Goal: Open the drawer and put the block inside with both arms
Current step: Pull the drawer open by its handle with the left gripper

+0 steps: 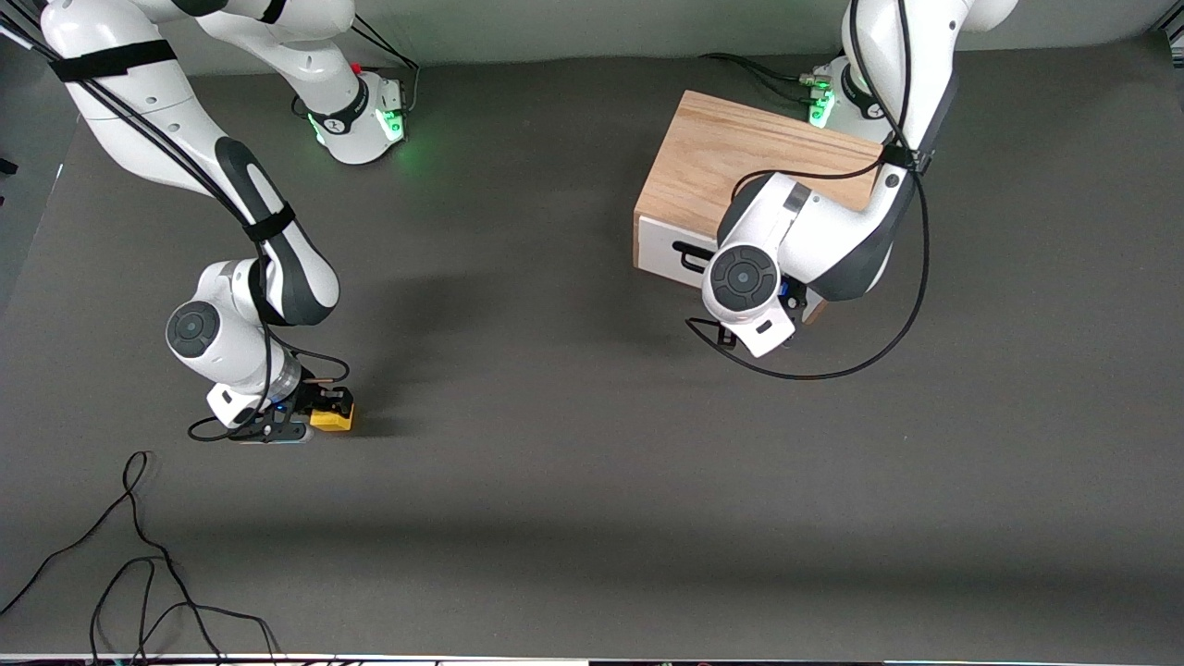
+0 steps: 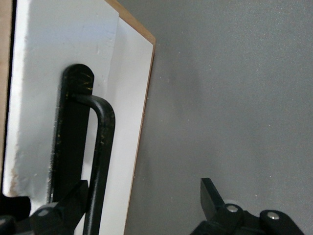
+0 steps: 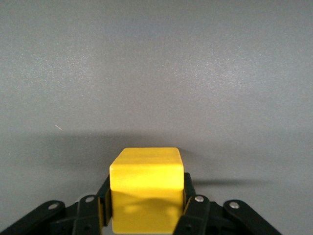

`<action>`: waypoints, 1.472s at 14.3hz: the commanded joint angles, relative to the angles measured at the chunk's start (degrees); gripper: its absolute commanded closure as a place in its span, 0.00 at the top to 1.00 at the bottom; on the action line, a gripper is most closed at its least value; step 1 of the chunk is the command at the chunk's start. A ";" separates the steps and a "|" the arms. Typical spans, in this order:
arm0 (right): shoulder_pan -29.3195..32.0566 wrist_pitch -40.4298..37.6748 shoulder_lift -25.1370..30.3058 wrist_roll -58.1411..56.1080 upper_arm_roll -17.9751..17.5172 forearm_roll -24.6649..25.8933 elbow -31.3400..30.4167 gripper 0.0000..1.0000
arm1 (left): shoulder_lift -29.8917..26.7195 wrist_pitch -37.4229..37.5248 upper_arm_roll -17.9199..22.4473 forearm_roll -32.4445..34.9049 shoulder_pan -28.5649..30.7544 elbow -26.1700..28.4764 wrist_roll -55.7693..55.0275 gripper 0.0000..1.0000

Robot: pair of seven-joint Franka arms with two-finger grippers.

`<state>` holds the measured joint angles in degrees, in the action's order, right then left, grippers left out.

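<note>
Loose black cable [image 1: 139, 564] coiled on the grey mat [image 1: 555, 481], nearest the camera at the right arm's end. Slightly farther back, right gripper [image 1: 326, 413] down at the mat, fingers [image 3: 195, 210] pressed on two opposite faces of the block [image 1: 333, 419] — small yellow cube, smooth matte faces, crisp edges, bottom face at or just above the mat. Block seated between the pads, top face showing clear in the right wrist view [image 3: 146, 188].

Toward the left arm's end: oak-grained box [image 1: 740, 157], drawer [image 1: 671, 250] with flat white front, shut flush. Black handle [image 2: 100, 161] — round bent bar on a flat black plate. Left gripper [image 2: 142, 208] in front of the drawer, fingers spread wide; one fingertip [image 2: 68, 203] at the handle bar, the other [image 2: 211, 196] over bare mat. Handle not clamped.
</note>
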<state>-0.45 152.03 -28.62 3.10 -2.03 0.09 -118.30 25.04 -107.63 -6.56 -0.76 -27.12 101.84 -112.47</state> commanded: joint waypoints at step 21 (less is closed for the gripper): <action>-0.34 0.55 0.85 -0.99 0.27 -0.79 -0.35 0.18 | 11.61 -7.93 0.23 3.22 -0.04 -18.08 4.10 1.00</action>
<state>-0.45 152.03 -28.62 3.10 -2.03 0.09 -118.30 34.53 -110.88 -6.44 1.07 -26.95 87.00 -108.66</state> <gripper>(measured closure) 0.454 0.000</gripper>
